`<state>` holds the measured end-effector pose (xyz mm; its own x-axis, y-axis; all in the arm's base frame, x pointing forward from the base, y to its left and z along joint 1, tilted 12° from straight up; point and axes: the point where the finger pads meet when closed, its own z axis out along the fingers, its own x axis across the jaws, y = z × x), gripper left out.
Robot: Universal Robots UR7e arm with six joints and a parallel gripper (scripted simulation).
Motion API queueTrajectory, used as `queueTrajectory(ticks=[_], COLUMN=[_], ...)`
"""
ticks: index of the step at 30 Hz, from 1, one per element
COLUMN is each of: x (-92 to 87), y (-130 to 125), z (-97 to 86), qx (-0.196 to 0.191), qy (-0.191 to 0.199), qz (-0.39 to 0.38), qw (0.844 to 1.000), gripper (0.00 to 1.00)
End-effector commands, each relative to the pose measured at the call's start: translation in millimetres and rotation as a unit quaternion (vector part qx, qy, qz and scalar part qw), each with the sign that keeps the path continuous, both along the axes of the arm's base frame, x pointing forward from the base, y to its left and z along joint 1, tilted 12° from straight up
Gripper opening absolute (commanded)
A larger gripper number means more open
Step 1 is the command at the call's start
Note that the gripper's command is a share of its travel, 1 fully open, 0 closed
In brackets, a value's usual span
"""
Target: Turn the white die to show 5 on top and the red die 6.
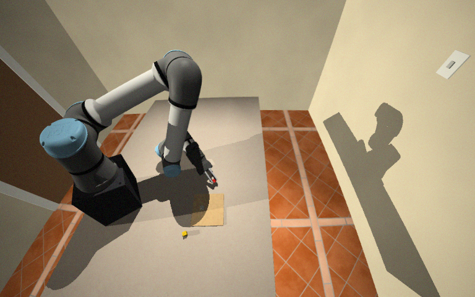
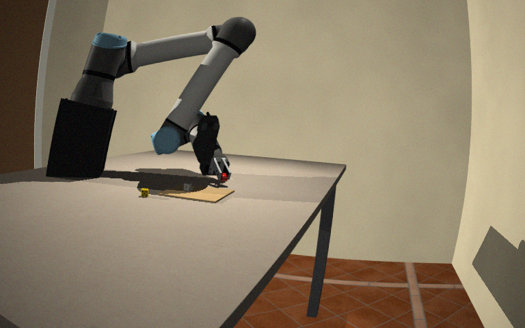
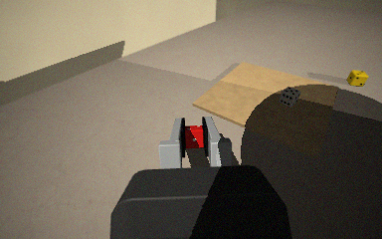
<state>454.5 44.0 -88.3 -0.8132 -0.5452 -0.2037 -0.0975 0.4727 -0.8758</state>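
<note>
My gripper [image 3: 193,128] is shut on the red die [image 3: 194,136], also seen in the top view [image 1: 213,179] and the exterior view [image 2: 223,177]. It holds the die low over the table, just off the far edge of the tan mat [image 1: 208,210], which also shows in the wrist view [image 3: 264,95] and in the exterior view [image 2: 201,193]. The white die [image 3: 289,96] sits on the mat in the arm's shadow and looks dark; it also shows in the exterior view [image 2: 187,186]. The yellow die [image 1: 184,234] lies on the table beside the mat, off it, also in the wrist view [image 3: 357,78] and in the exterior view [image 2: 144,192].
The arm's black base [image 1: 104,195] stands at the table's left side. The table's right edge [image 1: 268,195] drops to a tiled floor.
</note>
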Motion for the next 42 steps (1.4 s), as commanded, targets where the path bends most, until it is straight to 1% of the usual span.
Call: queueTrajectory(ticks=[1,18,42], x=[0.2,1.8,1.9], y=[0.1,0.9,0.9], z=[-0.1,-8.4,-8.8], qx=[0.0,0.0,0.0], qy=[-0.001,-0.001,-0.001], qz=[0.0,0.0,0.0], qw=[1.0,1.0,1.0], gripper=[0.34,0.34,0.34])
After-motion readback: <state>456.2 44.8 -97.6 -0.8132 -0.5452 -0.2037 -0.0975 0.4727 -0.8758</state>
